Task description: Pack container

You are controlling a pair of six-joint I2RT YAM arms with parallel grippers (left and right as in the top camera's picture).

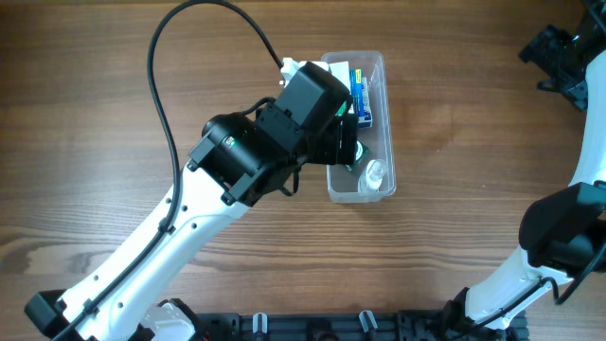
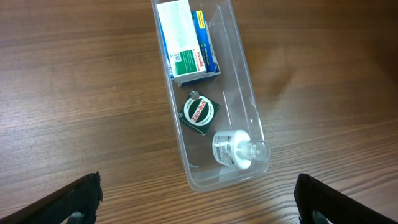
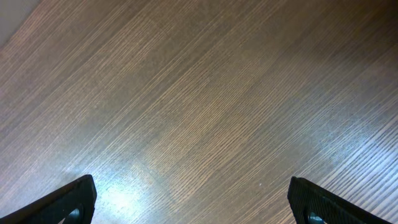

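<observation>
**Left hand spread above the filled container**

The clear container (image 1: pixel 383 114) lies on the wooden counter (image 1: pixel 95 114) a little right of the middle of the overhead view, its long side running up and down the frame. The left arm reaches in from the lower left, and its black wrist covers the container's left part. A black cable (image 1: pixel 161 85) loops from that arm across the upper left of the counter.

In the left wrist view the container runs from the top centre down to the lower middle. At its upper end a white box (image 2: pixel 177 37) with green print lies flat, and a blue box (image 2: pixel 205 40) touches it on the right. Below them lies a small dark green pack (image 2: pixel 198 112). Near the lower end lies a small clear bottle (image 2: pixel 233 149), its cap toward the lower right.

The left hand (image 2: pixel 198 199) is spread wide and holds nothing. Its black fingertips (image 2: pixel 81 199) show at the two lower corners of that view.

The right hand (image 3: pixel 191 196) is likewise spread wide and empty over the counter's wood grain. In the overhead view it sits at the upper right corner, well apart from the container.
</observation>
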